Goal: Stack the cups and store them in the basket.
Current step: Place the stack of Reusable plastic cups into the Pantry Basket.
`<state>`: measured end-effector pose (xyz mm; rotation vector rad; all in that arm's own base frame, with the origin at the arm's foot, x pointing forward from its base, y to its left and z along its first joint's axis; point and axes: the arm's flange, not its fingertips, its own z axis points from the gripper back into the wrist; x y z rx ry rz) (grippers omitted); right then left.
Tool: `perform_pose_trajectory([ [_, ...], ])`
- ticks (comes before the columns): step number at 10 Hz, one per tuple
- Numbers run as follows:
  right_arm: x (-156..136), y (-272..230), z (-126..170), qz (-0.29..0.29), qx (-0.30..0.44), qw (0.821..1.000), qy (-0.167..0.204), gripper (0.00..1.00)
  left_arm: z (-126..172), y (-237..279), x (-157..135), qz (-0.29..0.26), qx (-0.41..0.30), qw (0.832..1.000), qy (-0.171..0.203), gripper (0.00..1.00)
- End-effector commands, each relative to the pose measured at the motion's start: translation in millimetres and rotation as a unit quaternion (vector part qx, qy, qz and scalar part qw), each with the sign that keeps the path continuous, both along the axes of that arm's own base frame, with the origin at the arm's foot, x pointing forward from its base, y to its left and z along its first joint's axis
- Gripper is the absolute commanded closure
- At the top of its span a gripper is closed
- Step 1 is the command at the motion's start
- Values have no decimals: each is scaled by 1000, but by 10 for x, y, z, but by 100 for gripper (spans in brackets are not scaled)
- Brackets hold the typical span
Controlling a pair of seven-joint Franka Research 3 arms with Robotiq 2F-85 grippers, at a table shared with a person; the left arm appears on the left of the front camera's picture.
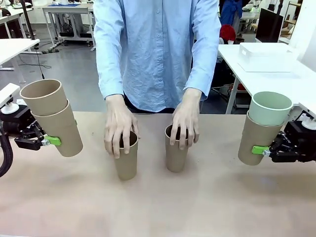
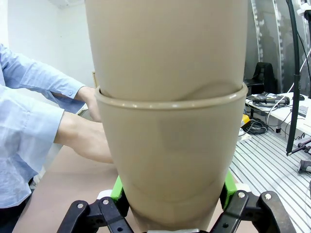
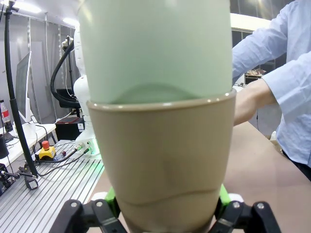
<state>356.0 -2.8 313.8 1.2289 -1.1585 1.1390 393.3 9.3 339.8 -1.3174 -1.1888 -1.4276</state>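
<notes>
Left tool clamps tan stack, right tool mint-topped stack; two upright cups stand midway between them.

A nested pair of tan cups hangs tilted, mouths up, above the table at its left side. At the right, a mint-green cup sits inside an outer tan cup, leaning slightly. The left single cup and the right single cup, both tan, stand upright mid-table, apart.
</notes>
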Motion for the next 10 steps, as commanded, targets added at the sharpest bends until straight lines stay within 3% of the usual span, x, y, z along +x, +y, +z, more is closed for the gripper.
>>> perform_pose_trajectory([
  [1,21,1,28,-6,2,1000,-4,16,23,-3,-4,-1,-2,1000,-7,15],
  [10,21,1,28,-6,2,1000,-4,16,23,-3,-4,-1,-2,1000,-7,15],
])
